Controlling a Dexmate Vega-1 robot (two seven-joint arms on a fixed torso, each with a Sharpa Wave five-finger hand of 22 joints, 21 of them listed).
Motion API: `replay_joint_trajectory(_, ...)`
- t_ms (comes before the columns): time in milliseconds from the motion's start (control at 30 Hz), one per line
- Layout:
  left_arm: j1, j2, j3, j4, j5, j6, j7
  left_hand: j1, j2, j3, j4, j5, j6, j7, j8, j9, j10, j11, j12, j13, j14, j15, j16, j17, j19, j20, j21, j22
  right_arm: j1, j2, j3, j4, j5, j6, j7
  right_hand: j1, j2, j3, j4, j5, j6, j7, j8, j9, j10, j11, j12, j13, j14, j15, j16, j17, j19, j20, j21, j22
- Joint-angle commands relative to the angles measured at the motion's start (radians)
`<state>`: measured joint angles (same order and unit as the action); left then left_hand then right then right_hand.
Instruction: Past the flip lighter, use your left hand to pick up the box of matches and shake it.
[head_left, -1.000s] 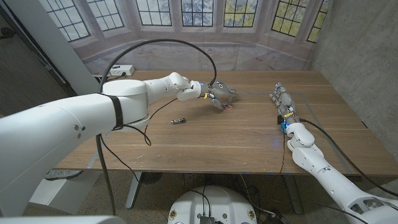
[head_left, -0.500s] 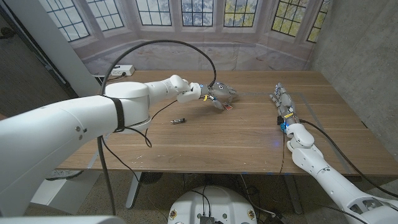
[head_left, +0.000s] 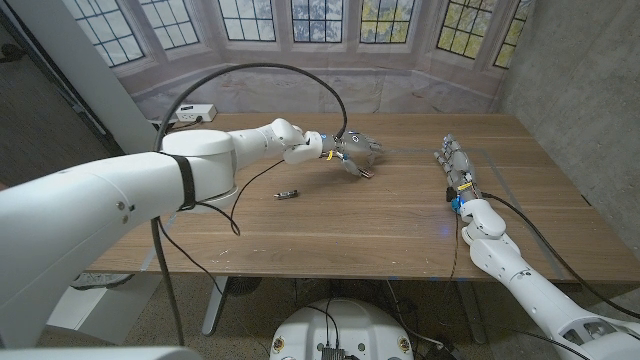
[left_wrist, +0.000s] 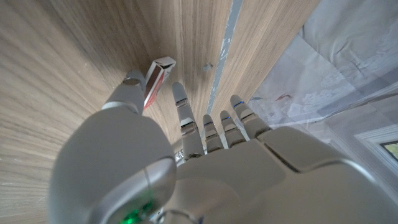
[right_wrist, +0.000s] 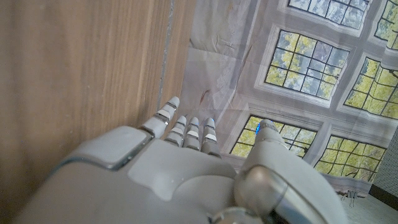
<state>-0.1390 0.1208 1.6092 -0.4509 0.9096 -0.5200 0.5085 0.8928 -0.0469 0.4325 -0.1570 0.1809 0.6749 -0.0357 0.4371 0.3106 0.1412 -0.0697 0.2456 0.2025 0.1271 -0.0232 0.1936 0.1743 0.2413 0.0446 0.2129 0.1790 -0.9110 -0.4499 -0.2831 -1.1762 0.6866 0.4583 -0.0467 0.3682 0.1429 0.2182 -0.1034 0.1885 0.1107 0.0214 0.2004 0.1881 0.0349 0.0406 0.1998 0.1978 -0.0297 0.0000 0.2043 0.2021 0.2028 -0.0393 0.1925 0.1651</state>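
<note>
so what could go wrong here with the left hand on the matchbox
The left hand seems to have the box of matches only between thumb and a fingertip, near one end, so it could slip or twist out during a shake. The box looks close to the table, so shaking now might knock it against the wood. If the drawer is loose, matches could spill; the pictures cannot settle that.
</note>
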Motion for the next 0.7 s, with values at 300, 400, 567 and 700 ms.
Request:
replay_joint_trajectory(300,0.001,0.023,-0.043,-0.059,0.026,0.005,-0.023,0.014,0.002,-0.006,0.005,-0.003,-0.003,-0.001,0.006,0.01,0.005,-0.001,-0.007,0.004,0.007,0.002,0.0,0.004,0.009,-0.002,-0.001,0.004,-0.013,-0.009,0.006,-0.017,0.005,0.0,0.003,-0.004,0.0,0.0,-0.005,-0.003,0.008,0.003,-0.002,0.003,0.009,0.0,0.004,0.003,0.002,0.001,0.006,0.004,0.009,-0.029,0.0,0.005)
replay_joint_trajectory(400,0.001,0.015,-0.042,-0.05,0.027,0.002,-0.021,0.013,0.003,-0.008,0.006,-0.003,-0.004,-0.001,0.007,0.012,0.005,-0.003,-0.008,0.004,0.008,0.002,0.0,0.004,0.009,-0.001,-0.001,0.004,-0.018,-0.012,0.008,-0.023,0.006,-0.003,0.001,-0.004,0.0,0.001,-0.005,-0.003,0.008,0.003,-0.002,0.003,0.009,0.0,0.004,0.003,0.002,0.001,0.006,0.004,0.009,-0.029,0.0,0.005)
replay_joint_trajectory(567,0.002,0.007,-0.044,-0.044,0.022,0.002,-0.024,0.012,0.004,-0.009,0.007,-0.003,-0.004,-0.001,0.009,0.014,0.006,-0.002,-0.009,0.004,0.008,0.003,0.0,0.005,0.009,0.0,-0.001,0.004,-0.022,-0.013,0.011,-0.023,0.01,-0.002,0.001,-0.002,0.001,0.001,-0.006,-0.002,0.008,0.003,-0.002,0.003,0.01,0.0,0.004,0.003,0.002,0.001,0.006,0.003,0.009,-0.029,-0.001,0.005)
replay_joint_trajectory(700,0.003,-0.005,-0.048,-0.029,0.011,0.003,-0.04,0.012,0.004,-0.012,0.007,-0.003,-0.006,-0.001,0.01,0.015,0.005,0.0,-0.011,0.005,0.005,0.002,-0.002,0.005,0.008,0.0,-0.002,0.004,-0.022,-0.012,0.011,-0.019,0.012,0.0,0.005,-0.001,0.001,0.002,-0.007,-0.002,0.008,0.003,-0.002,0.003,0.009,-0.001,0.004,0.003,0.002,0.001,0.006,0.003,0.009,-0.029,-0.001,0.005)
